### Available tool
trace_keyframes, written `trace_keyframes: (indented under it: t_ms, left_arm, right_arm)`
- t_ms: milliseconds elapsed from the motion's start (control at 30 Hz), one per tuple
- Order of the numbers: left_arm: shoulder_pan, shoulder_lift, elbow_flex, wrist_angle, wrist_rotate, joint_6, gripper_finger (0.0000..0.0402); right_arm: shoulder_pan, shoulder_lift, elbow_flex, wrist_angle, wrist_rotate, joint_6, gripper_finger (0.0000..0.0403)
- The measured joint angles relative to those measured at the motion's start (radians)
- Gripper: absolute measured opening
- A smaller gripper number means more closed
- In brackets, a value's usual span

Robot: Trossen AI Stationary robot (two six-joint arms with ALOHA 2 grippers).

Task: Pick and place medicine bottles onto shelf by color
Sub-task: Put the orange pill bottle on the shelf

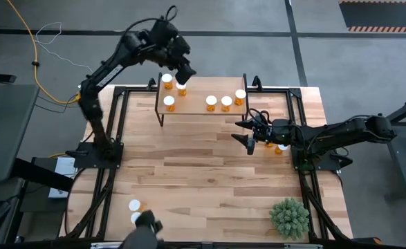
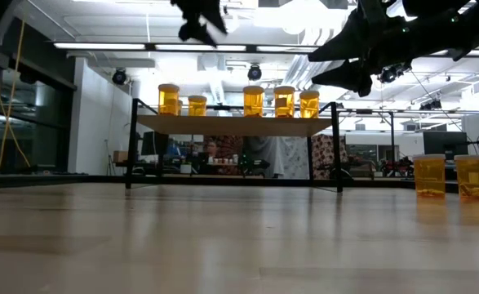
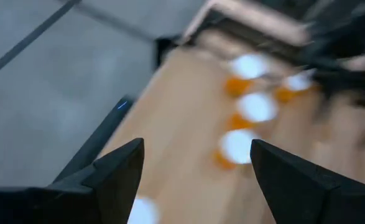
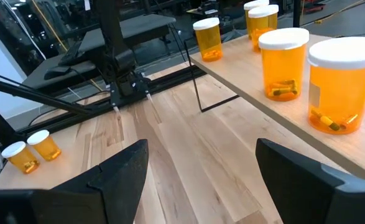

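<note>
The shelf (image 1: pixel 203 104) stands at the far end of the table (image 1: pixel 209 173), its long axis running across the table's width. Six medicine bottles stand upright on it, caps up: two at the shelf's left end near its far edge (image 1: pixel 167 81) (image 1: pixel 181 88), one at the left end near its front edge (image 1: pixel 169 104), two side by side around the middle (image 1: pixel 211 104) (image 1: pixel 226 104), and one at the right end (image 1: pixel 240 97). In the low view only five bottles are visible in a row on the shelf board (image 2: pixel 235 124).

The left gripper (image 1: pixel 187 72) hangs well above the shelf's left end, over the two far bottles. Its fingers (image 3: pixel 117 177) are spread wide with nothing between them.

The right gripper (image 1: pixel 250 135) is off the shelf's right front corner, above the table, pointing toward the shelf. Its fingers (image 4: pixel 117 177) are parted wide and hold nothing.

Two bottles (image 1: pixel 281 147) stand upright on the table to the right of the shelf, partly hidden under the right arm; the low view shows them side by side (image 2: pixel 429 175) (image 2: pixel 475 177). Two more bottles (image 1: pixel 135 205) (image 1: pixel 138 218) stand well away from the shelf, at the table's near left corner. A green plant (image 1: pixel 289 216) sits at the near right corner.
</note>
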Motion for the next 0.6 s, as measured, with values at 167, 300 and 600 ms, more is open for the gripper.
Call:
trace_keyframes:
  t_ms: [167,300,600]
  left_arm:
    - [-0.104,-0.207,-0.330,0.249,0.049,-0.016,0.0284]
    - [-0.213,-0.425,-0.734,0.509,0.054,-0.056,0.0283]
    - [-0.490,-0.903,-1.605,1.290,-0.065,-0.310,0.0283]
  right_arm:
    - [0.000,0.000,0.000,-0.017,0.000,0.000,0.0289]
    - [0.000,0.000,0.000,-0.019,0.000,0.000,0.0289]
    - [0.000,0.000,0.000,-0.019,0.000,0.000,0.0289]
